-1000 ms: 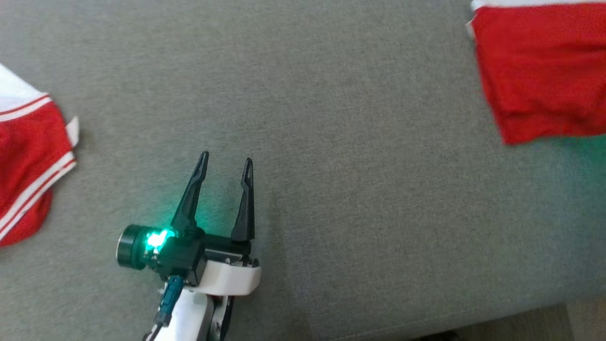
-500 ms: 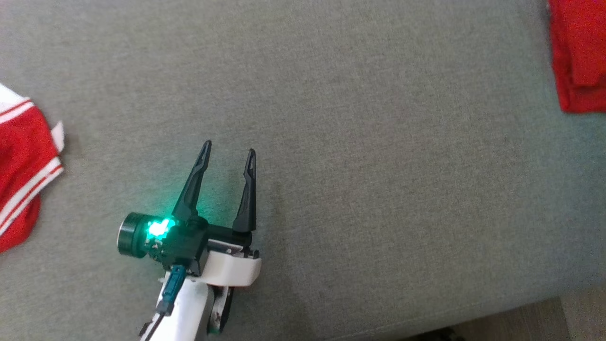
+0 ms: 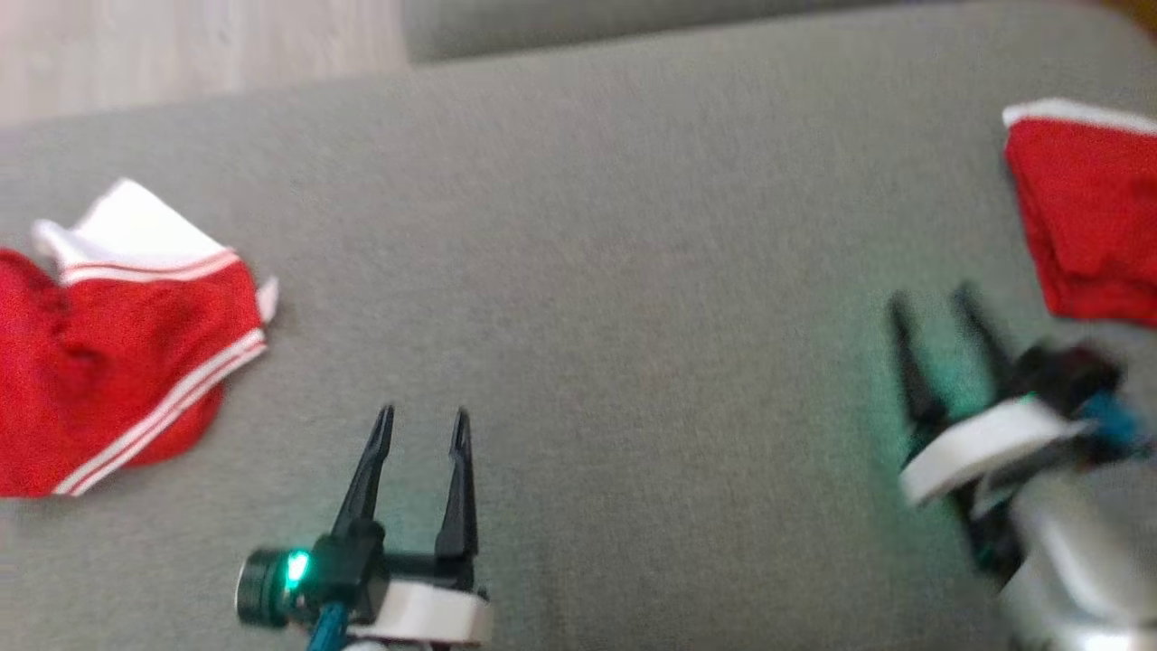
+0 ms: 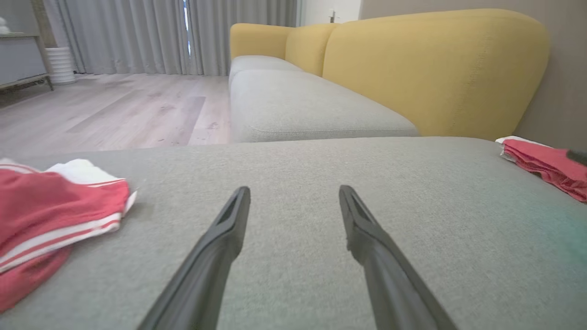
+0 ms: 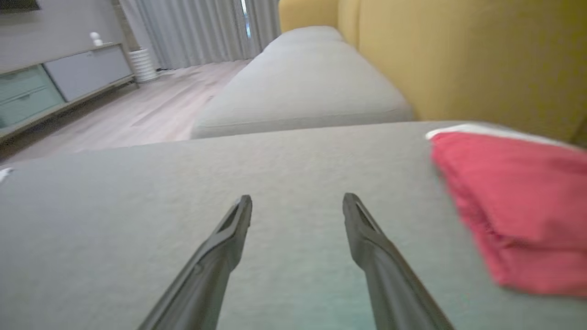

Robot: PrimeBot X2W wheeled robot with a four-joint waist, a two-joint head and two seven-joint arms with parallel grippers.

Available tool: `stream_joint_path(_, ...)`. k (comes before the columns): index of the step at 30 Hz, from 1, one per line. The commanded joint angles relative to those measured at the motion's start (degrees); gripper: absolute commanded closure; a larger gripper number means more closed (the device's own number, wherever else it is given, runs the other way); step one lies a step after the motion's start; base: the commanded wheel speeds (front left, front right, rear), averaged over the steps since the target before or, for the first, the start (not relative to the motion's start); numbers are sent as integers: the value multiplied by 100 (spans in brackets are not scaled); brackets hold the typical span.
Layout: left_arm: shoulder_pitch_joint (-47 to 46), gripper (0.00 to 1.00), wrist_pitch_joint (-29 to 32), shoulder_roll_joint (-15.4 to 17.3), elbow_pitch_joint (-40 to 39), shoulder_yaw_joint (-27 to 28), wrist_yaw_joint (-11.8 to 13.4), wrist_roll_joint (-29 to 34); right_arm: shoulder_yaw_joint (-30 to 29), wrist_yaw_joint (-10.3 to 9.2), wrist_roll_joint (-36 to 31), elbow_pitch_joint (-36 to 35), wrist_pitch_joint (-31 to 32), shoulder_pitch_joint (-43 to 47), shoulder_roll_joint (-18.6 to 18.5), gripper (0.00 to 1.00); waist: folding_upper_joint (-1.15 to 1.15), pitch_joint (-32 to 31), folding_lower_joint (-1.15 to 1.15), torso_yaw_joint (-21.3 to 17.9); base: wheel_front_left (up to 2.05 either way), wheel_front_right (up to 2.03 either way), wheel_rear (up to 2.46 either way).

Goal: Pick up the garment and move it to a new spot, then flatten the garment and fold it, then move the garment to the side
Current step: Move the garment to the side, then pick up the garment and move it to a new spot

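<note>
A crumpled red garment with white stripes lies at the left of the grey cushion, also at the left in the left wrist view. A folded red garment sits at the right edge, close by in the right wrist view. My left gripper is open low in the head view, to the right of the crumpled garment, nothing between its fingers. My right gripper, blurred, is open just left of the folded garment, holding nothing.
The grey cushion's far edge meets a pale wood floor. A yellow sofa back and another grey seat lie beyond. Curtains and a low cabinet stand across the room.
The head camera has tilted, so the whole picture shifted down and the floor now shows. My right arm has come into view at the lower right. The crumpled garment lies as before, but the folded one lies farther right.
</note>
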Motion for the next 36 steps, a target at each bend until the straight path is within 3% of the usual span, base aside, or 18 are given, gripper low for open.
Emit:
stream_joint_path(1, 60, 0, -37, -25, -111, 171, 73, -105, 295, -4, 110, -98, -74, 179, 72, 0, 0, -666, 2, 346, 0, 0, 0)
stream_joint_path(5, 349, 0, -37, -26, 30, 225, 139, -245, 644, -4, 286, 5, -76, 576, 409, 0, 0, -1093, 2, 458, 0, 0, 0)
stream_joint_path(8, 464, 0, -37, -26, -67, 276, 188, -251, 644, -4, 182, -295, -77, 870, 544, 0, 0, -1260, 2, 530, 0, 0, 0)
stream_joint_path(16, 838, 0, -37, -26, -383, 418, 235, -178, 119, -4, -396, -1484, -78, 1989, 753, 0, 0, -1592, 2, 593, 0, 0, 0)
stream_joint_path(22, 1279, 0, -37, -27, -582, 529, 204, -79, -173, -4, -798, -1871, -78, 2759, 976, 0, 0, -1849, 2, 531, 0, 0, 0)
stream_joint_path(36, 1560, 0, -37, -27, -638, 654, 121, -43, -387, -4, -985, -1957, -78, 2984, 1224, 0, 0, -1993, 2, 412, 0, 0, 0)
